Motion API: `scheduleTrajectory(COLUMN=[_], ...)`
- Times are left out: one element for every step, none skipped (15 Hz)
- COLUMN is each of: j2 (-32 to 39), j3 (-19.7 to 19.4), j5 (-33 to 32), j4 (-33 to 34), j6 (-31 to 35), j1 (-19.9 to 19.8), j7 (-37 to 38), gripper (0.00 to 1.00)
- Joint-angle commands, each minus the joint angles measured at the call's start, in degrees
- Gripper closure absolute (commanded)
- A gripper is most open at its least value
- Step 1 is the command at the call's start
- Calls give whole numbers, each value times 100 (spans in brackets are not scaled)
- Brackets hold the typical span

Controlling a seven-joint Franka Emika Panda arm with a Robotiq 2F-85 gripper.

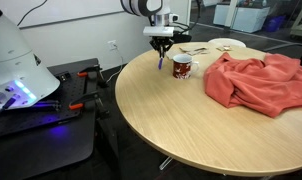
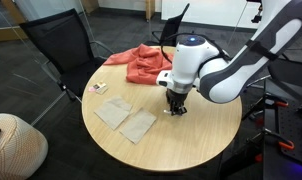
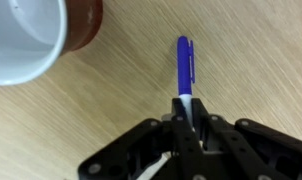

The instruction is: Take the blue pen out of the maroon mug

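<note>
While clamping the gripper (image 3: 188,112) shut on the middle of the single blue pen (image 3: 185,65), holds this pen fully outside the one maroon mug (image 3: 86,25), just beside it and over bare wood. Cannot tell whether the lower end of the pen touches the table (image 3: 256,60). Shows in the wrist view a slim, round plastic barrel with a clip along one side, and a glossy mug, white inside and maroon outside. Shows in an exterior view a pale mark on the side of the mug, too small to read. Counts one round table only, with a smooth top of pale wood grain. Counts one red cloth (image 1: 256,82), soft and crumpled into thick folds, lying apart from the mug. Counts two flat, oblong paper pieces: a first brown napkin (image 2: 113,112) and a second brown napkin (image 2: 138,125), just beside each other. Adds one small card (image 2: 97,88) near the table edge, its writing too small to read. Counts two seats at the table: one black chair (image 2: 61,50) and a further black chair (image 2: 177,25).
</note>
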Motion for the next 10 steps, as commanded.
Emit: scheduleTrajectory(j2=[266, 290, 305, 312, 298, 278, 238, 173, 132, 90], j3=[-117, -112, -119, -115, -113, -102, -84, -82, -58, -37], j5=[-336, -394, -450, -489, -514, -542, -569, -600, -617, -625], j4=[307, 346, 380, 396, 395, 376, 343, 286, 245, 208], j6=[-80, -92, -108, -112, -99, -63, -29, 18, 74, 114], j1=[155, 152, 169, 169, 172, 165, 151, 148, 120, 97], j7=[425, 483, 556, 594, 637, 666, 668, 695, 720, 717], gripper=[97, 97, 97, 62, 61, 54, 48, 39, 32, 24])
